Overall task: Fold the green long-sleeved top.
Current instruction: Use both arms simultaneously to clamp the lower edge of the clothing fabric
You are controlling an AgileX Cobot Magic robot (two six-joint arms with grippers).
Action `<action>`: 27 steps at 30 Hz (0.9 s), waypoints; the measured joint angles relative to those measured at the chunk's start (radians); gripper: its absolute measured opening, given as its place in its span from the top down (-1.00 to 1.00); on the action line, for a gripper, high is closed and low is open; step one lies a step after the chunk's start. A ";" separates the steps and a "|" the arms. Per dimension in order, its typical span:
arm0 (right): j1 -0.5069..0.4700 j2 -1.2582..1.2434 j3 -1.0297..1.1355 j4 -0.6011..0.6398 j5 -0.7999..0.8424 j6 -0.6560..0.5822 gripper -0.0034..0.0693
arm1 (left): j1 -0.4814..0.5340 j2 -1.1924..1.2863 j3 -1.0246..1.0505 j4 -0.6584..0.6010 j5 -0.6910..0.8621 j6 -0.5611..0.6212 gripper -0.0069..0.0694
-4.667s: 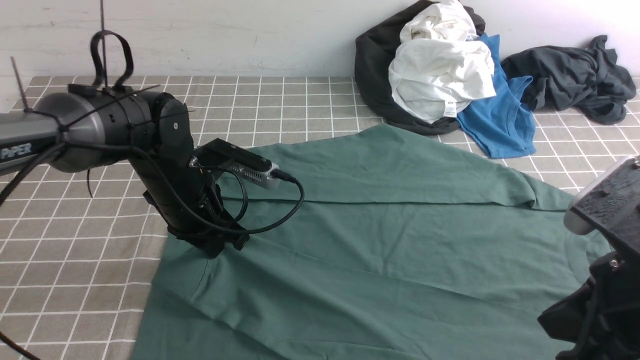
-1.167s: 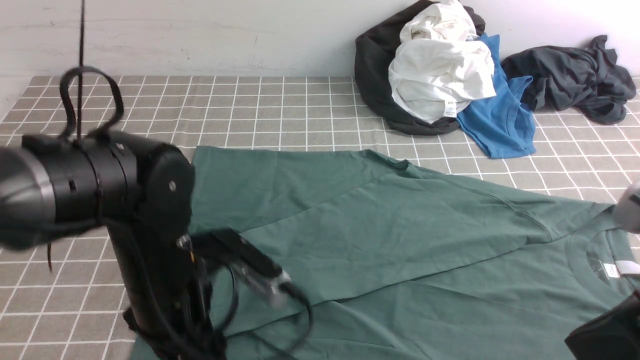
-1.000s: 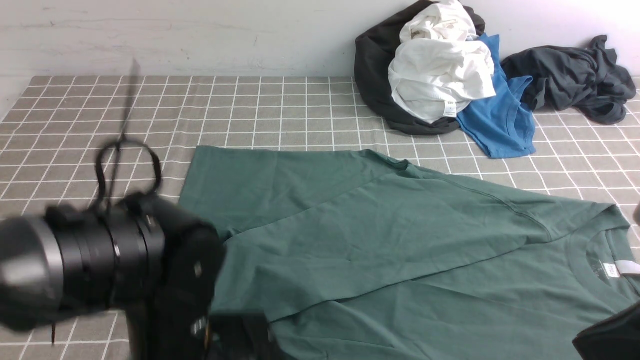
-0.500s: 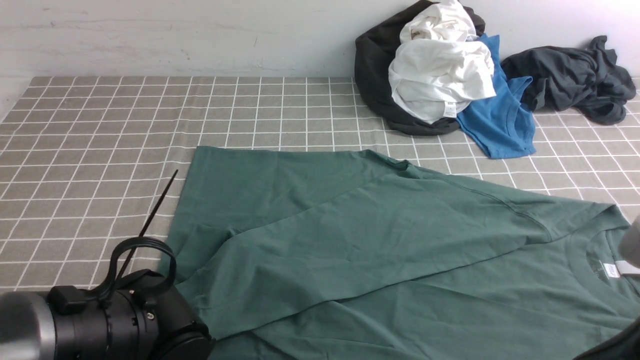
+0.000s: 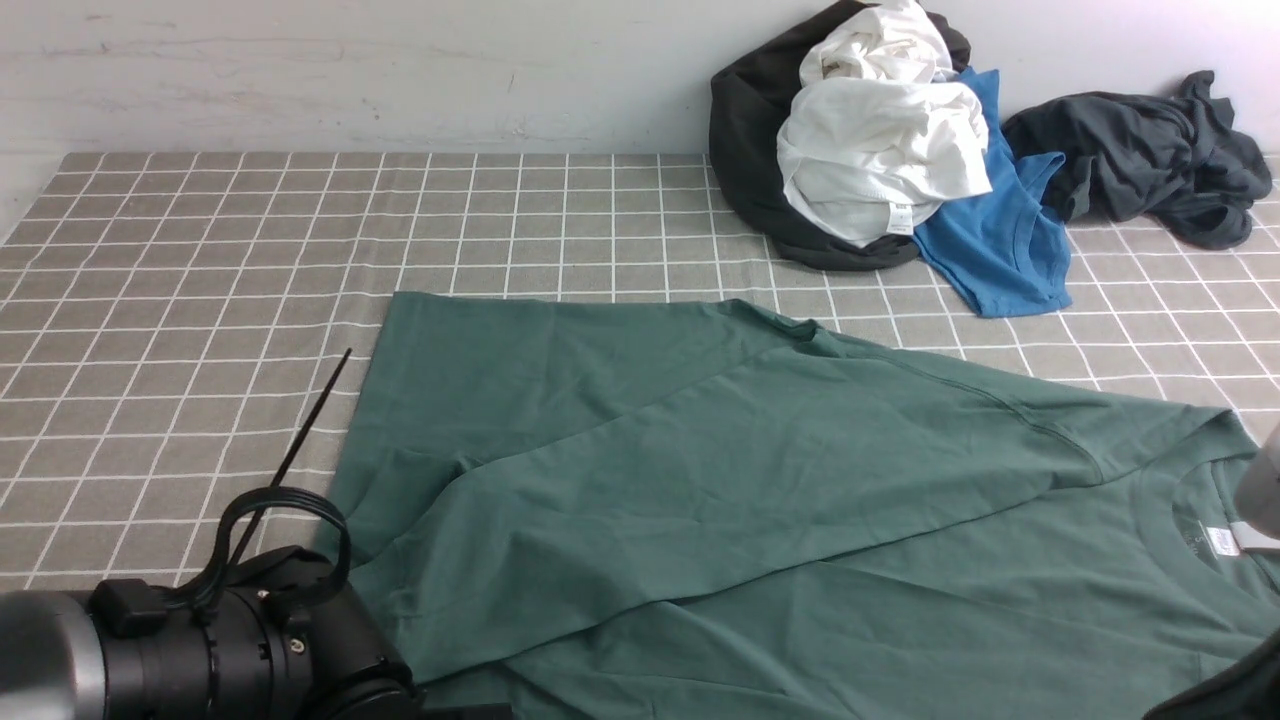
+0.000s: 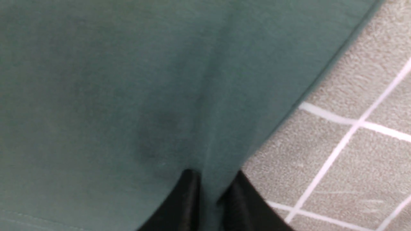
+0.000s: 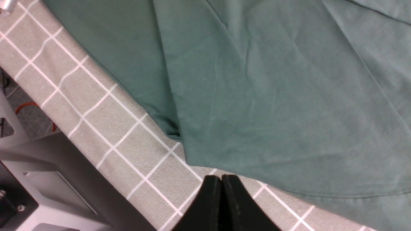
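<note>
Front view: checked tablecloth (image 5: 200,250), white wall (image 5: 350,70); left arm (image 5: 230,650) sunk to 7 o'clock, left gripper (image 6: 210,186) pinching green long-sleeved top (image 5: 750,480); right gripper (image 7: 221,183) closed, empty.

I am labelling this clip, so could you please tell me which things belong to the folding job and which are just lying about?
Belonging to the job: green long-sleeved top; left gripper, pinching a fold of it; right gripper, shut and empty.
Lying about: white garment; black garment; blue T-shirt; dark grey garment.

Green top (image 5: 780,500) on checked tablecloth (image 5: 200,250)
</note>
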 joint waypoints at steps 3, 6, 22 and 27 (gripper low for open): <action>0.000 0.000 0.000 -0.019 0.000 -0.007 0.94 | 0.000 0.006 -0.013 0.016 0.011 -0.009 0.81; 0.000 0.000 0.000 -0.022 0.000 -0.035 0.91 | 0.000 0.007 -0.033 0.023 0.046 -0.017 0.81; 0.000 0.049 0.177 -0.033 -0.114 -0.309 -0.47 | 0.049 -0.119 -0.056 -0.027 0.158 -0.082 0.81; 0.000 0.118 0.261 -0.083 -0.292 -0.384 -0.64 | 0.065 -0.122 -0.056 -0.031 0.163 -0.077 0.81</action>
